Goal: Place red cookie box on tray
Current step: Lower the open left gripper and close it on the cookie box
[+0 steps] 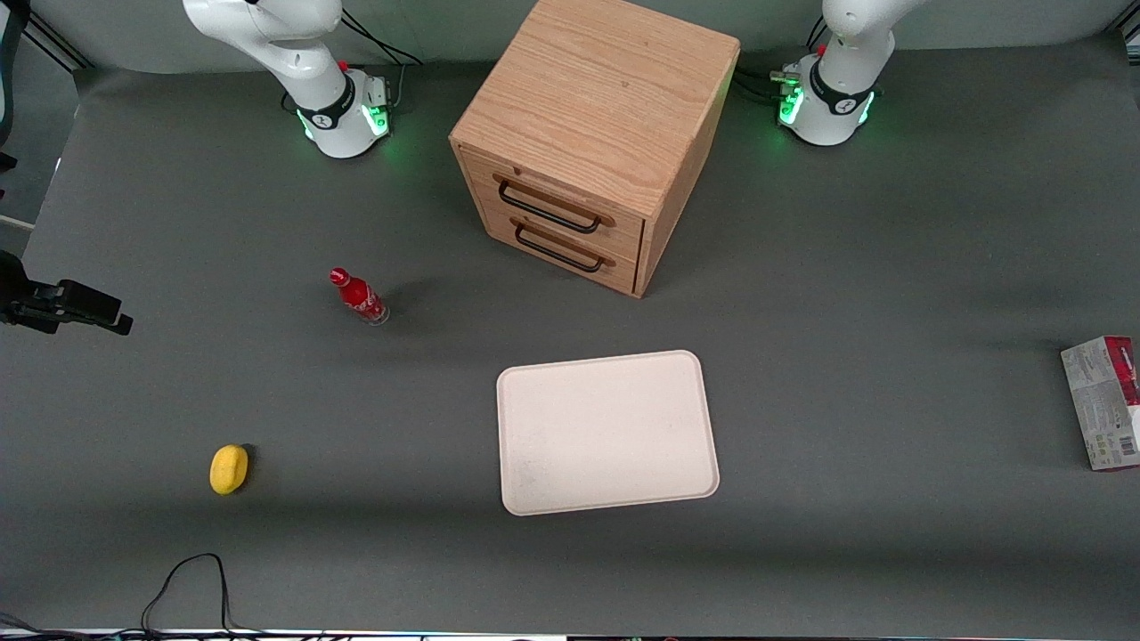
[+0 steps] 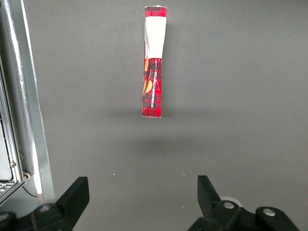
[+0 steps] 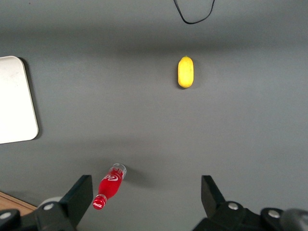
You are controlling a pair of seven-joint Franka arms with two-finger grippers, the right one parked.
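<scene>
Cookie box [image 1: 1104, 402] is seen standing on its long edge on the grey table [image 1: 846, 267], at the working arm's end, well apart from the tray [image 1: 608, 433], whose cream surface is bare. The gripper [image 2: 141, 202] is held above the table near the box, touching nothing, its fingers [image 2: 77, 195] spread wide apart. A wooden drawer cabinet [image 1: 592, 142] is placed farther from the front camera than the tray.

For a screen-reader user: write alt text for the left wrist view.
A red cookie box stands on its narrow edge on the dark grey table, untouched. The left arm's pincer hovers above the table short of the box, its two fingers spread wide open and holding nothing. A metal frame rail runs along one side.
</scene>
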